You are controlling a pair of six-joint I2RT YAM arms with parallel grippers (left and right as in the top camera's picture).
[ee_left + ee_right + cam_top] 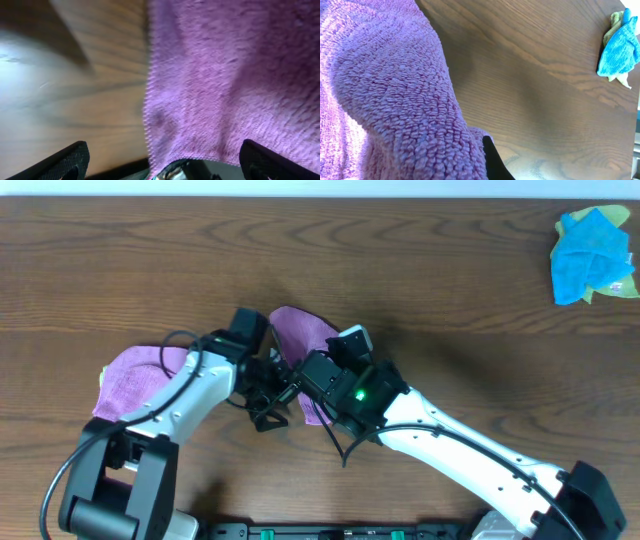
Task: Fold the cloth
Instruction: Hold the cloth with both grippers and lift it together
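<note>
cloth: purple terry cloth (140, 380), left of centre on the counter (450, 280). A separate purple cloth lies flat at 9 o'clock from where the arms meet. The first cloth rises at 12 o'clock from them, with a strip running down toward 6 between the two tools. Bare wood lies between the two cloths.
cloth, left wrist: fills the right two thirds of the view (225, 75); stitched hem runs top to bottom, bare wood at 9 o'clock of it.
cloth, right wrist: bunched in a thick fold (385, 100) and raised off the wood, covering the left half of the view.
left tool: (266, 412) at the cloth's centre strip, pointing down. Jaws wide, with the fingers (67, 160) at the two bottom corners of the wrist view. The cloth edge lies between them, nothing pinched.
right tool: (300, 385) just at 3 o'clock of the left tool, almost touching it. Only one dark finger (495, 162) shows, at bottom centre, with cloth pressed tight against it; the other is buried in the pile. Reads as narrow, clamped on the cloth.
arms: left comes in from 7 o'clock, right from 5 o'clock, meeting over the cloth.
blue cloth: (585, 240) crumpled at the far 2 o'clock corner, well apart from the purple ones; also in the right wrist view (620, 47).
green cloth: (620, 285) yellow-green, peeking out under the blue cloth and touching it.
</note>
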